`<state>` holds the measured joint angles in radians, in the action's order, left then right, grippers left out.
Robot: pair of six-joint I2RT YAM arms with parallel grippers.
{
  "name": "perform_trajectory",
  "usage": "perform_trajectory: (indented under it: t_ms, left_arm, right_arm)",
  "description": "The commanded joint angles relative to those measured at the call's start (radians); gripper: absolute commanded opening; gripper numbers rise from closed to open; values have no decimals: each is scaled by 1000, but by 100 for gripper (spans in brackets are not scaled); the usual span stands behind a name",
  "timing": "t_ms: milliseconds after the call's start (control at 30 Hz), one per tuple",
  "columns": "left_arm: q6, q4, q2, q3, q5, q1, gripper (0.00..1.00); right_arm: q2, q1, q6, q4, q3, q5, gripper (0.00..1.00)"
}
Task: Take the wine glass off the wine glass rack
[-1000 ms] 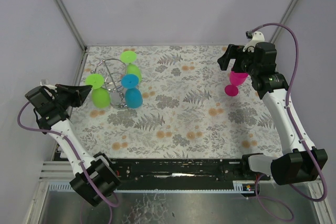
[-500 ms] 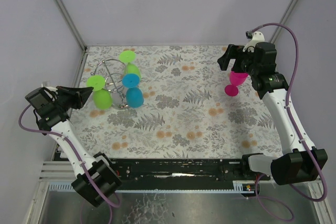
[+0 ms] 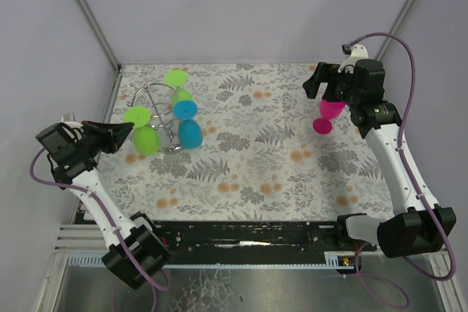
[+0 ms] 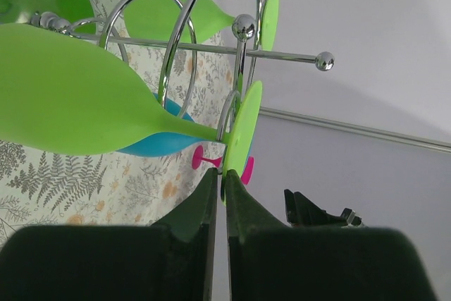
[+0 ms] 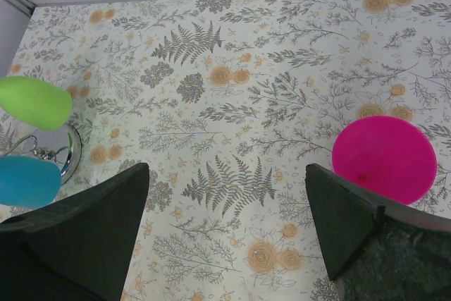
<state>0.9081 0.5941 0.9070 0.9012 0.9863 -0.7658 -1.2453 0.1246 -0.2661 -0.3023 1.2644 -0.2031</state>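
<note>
1. My left claw (image 4: 223, 182) was pinched narrow on the edge of the foot (image 4: 243, 128) of the green wine glass (image 4: 77, 96).
2. That glass hung on the wine glass rack (image 3: 157, 104), on the left side of the table (image 5: 232, 89), with its stem lying in a wire loop.
3. I judged the step to be the pull-off: the grip was made, but the glass was not yet free.
4. The next move called for sliding the foot out along the wire arm and clear of its end without tipping the rack.
5. My right claw (image 5: 227, 174) stood wide and empty above the pink glass (image 5: 382, 158), well apart from the rack.
</note>
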Motion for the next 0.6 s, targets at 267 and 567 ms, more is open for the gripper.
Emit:
perform_trajectory:
  t_ms: [267,567]
  left_arm:
    - [-51,32,-51,-23,85,-7,12]
    - [-78,52,-50,-32,89,-7,7]
  right_arm:
    - [29,9,-4,43,7,-18,99]
    - [28,9,-6,44,6,-19,99]
